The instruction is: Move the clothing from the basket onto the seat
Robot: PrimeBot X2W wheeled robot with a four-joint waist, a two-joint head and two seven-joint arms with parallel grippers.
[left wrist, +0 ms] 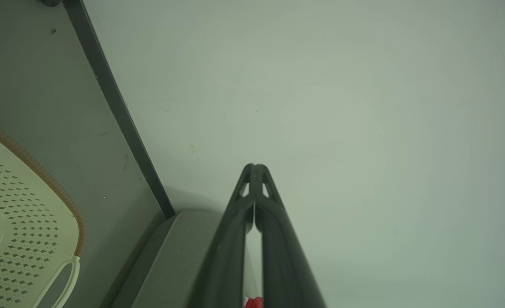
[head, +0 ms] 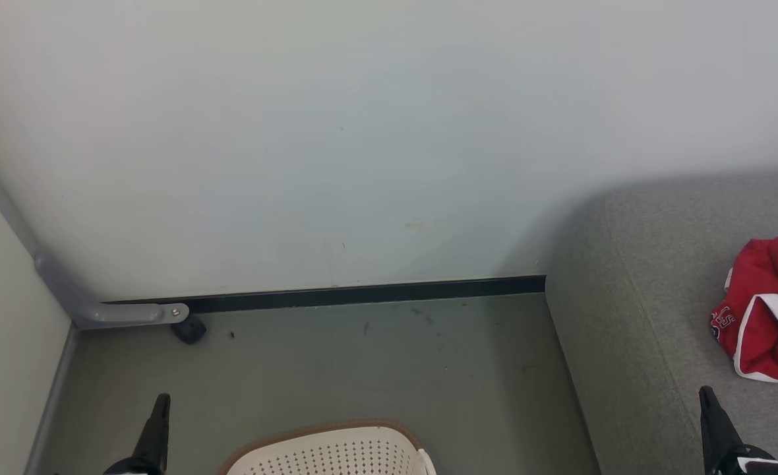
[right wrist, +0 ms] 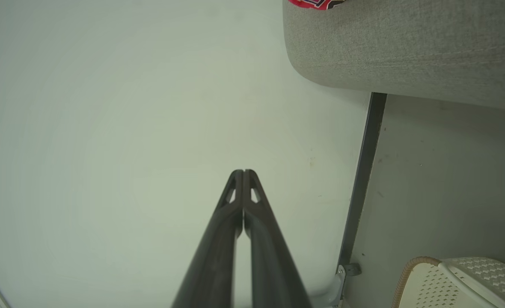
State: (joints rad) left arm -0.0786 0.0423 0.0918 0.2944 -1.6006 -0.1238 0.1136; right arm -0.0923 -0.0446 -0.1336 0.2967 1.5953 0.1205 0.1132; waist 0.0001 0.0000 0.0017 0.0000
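Red clothing point(head: 766, 310) with white trim lies bunched on the grey seat point(head: 653, 277) at the right edge of the head view; a sliver of it shows at the top of the right wrist view point(right wrist: 316, 3). The cream basket point(head: 329, 452) with a brown rim stands on the floor at the bottom centre, its inside partly in view. My left gripper point(head: 161, 401) is shut, left of the basket, holding nothing. My right gripper point(head: 705, 394) is shut over the seat's front part, below the clothing. Both wrist views show fingers pressed together at the tips point(left wrist: 255, 167) point(right wrist: 243, 173).
A pale wall point(head: 362, 145) with a dark skirting strip point(head: 362, 295) closes the far side of the grey floor point(head: 376, 369). A grey bracket point(head: 99, 310) and a small black wheel point(head: 188, 328) sit in the left corner.
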